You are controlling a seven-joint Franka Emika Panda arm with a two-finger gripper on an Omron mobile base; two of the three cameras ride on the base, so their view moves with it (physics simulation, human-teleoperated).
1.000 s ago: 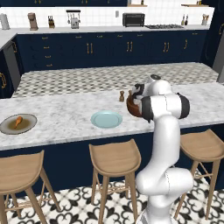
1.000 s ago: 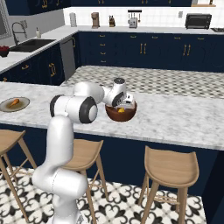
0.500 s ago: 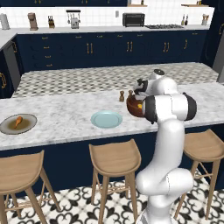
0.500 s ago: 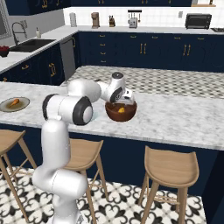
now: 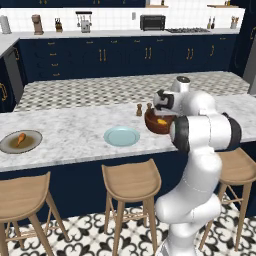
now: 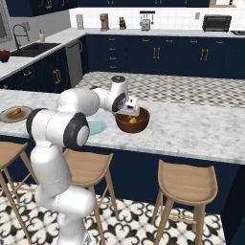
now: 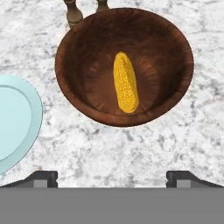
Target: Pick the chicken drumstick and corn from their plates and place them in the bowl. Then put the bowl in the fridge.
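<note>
Left base view sat behind arm, looked forward and down over marble counter (image 5: 75, 132) from left. Right base view covered same counter (image 6: 191, 129) from right. Both shared wooden bowl (image 5: 159, 122) (image 6: 132, 120). Hand view looked straight down, close above bowl (image 7: 124, 65).

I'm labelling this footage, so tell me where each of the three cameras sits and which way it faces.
Left base view: behind-left, facing the marble counter; white arm lower right.
Right base view: behind-right, same counter; arm lower left.
Hand view: looks down past the pincer into the deep reddish-brown wooden bowl.
All share the bowl and yellow corn cob.
</note>
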